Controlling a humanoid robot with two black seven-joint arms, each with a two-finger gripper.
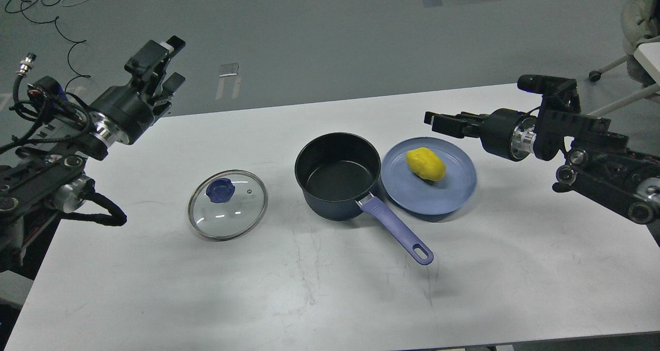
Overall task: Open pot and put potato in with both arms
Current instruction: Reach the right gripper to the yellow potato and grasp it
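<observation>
The dark blue pot (337, 178) stands open at the table's middle, its purple handle (397, 232) pointing to the front right. Its glass lid (228, 205) with a blue knob lies flat on the table to the pot's left. The yellow potato (426, 164) lies on a blue plate (438, 199) right of the pot. My left gripper (167, 65) is open and empty, raised at the table's far left edge, well away from the lid. My right gripper (438, 123) points left, well above the plate; it is seen side-on.
The white table (330, 289) has bare surface in front of the pot and plate. Cables lie on the floor (67, 42) at the far left. A chair base (598, 75) stands beyond the table's right corner.
</observation>
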